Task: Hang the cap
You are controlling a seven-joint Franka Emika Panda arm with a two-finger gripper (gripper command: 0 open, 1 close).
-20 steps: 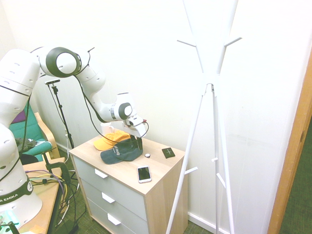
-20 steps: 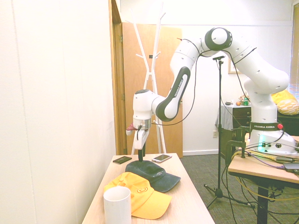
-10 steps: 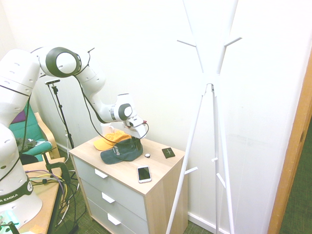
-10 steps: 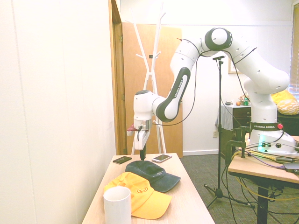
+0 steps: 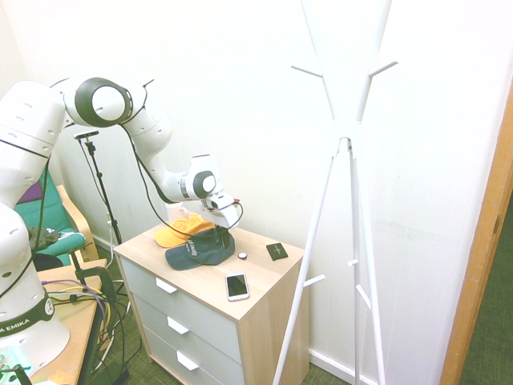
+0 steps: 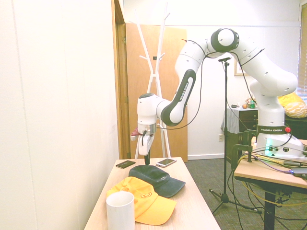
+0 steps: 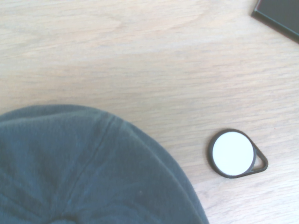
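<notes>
The dark navy cap [image 5: 199, 250] lies crown up on the wooden dresser top [image 5: 264, 277], partly over an orange-yellow cap [image 5: 178, 231]. My gripper [image 5: 228, 234] points straight down at the navy cap's crown, and its dark fingers are shut together, pinching the fabric there. From the other side the gripper [image 6: 146, 162] meets the top of the cap [image 6: 160, 179]. In the wrist view the cap's crown [image 7: 84, 172] fills the lower left. The white coat stand [image 5: 346, 152] rises to the right of the dresser.
On the dresser top lie a white phone [image 5: 236, 285], a black square pad [image 5: 277, 251] and a small round white tag [image 7: 232, 153]. A white cup [image 6: 120, 211] stands beside the orange-yellow cap [image 6: 144, 201]. The wall is close behind.
The gripper has sunk slightly onto the cap's crown and its fingers have closed. The caps have not moved.
</notes>
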